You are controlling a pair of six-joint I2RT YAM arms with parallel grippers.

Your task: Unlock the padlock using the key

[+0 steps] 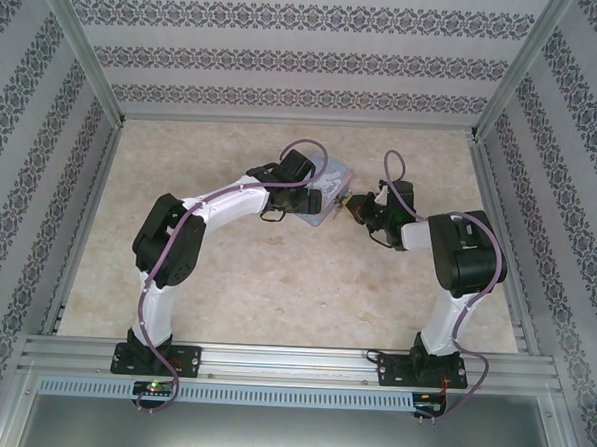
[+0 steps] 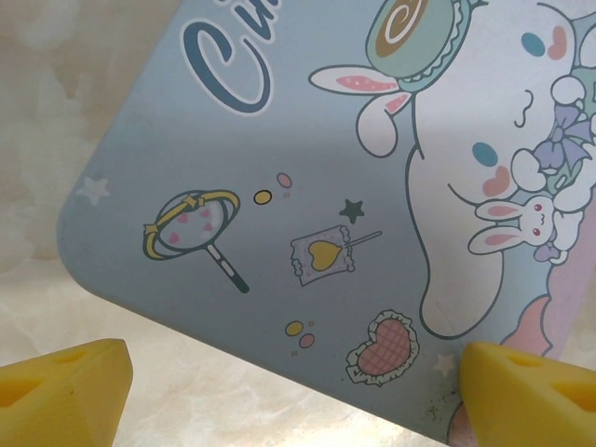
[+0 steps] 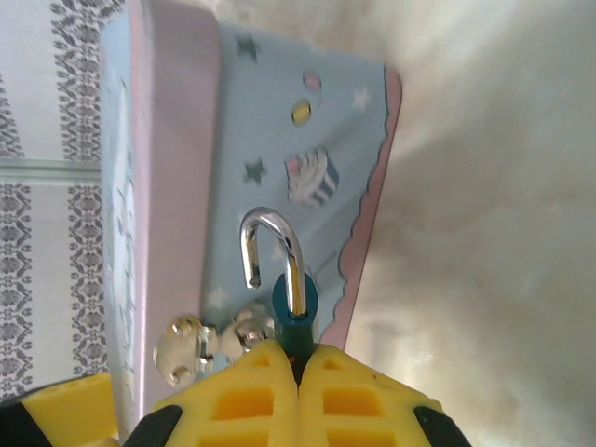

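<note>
Right gripper (image 3: pixel 298 368): pads pressed together, with a thin dark sliver at their seam that I take for the key (image 3: pixel 296 350), though too little shows to be sure. The padlock (image 3: pixel 295 312) stands on that sliver, teal body just off the pad tips. Its shackle (image 3: pixel 270 223) is sprung, the short leg hanging free in front of the tin (image 3: pixel 279 121) wall. It sits just beside the silvery hasp (image 3: pixel 200 346) and, as far as I can tell, is not threaded through it. Judgement: lock is open or all but open, so the risks now lie in handling. (1) The padlock seems carried by the key alone, so a tilt or a jerk of the wrist could slide it off onto the desk (image 3: pixel 484 233). (2) The free shackle end is near the hasp and the wall. A sideways pull-out could hook it and drag the tin, or a push toward the wall could press the shackle home and relock it. (3) Left gripper (image 2: pixel 296 396): jaws wide apart over a corner of the tin lid, one yellow tip over bare desk, the other at the lid's edge. Cannot tell whether either touches. The tin looks unrestrained, so any snag would move it. If this gripper closes off-centre on the rounded corner, it may skid the tin toward the padlock. (4) The pinch on the key is narrow, so a twisting load could turn it between the pads and lose the grip.
</note>
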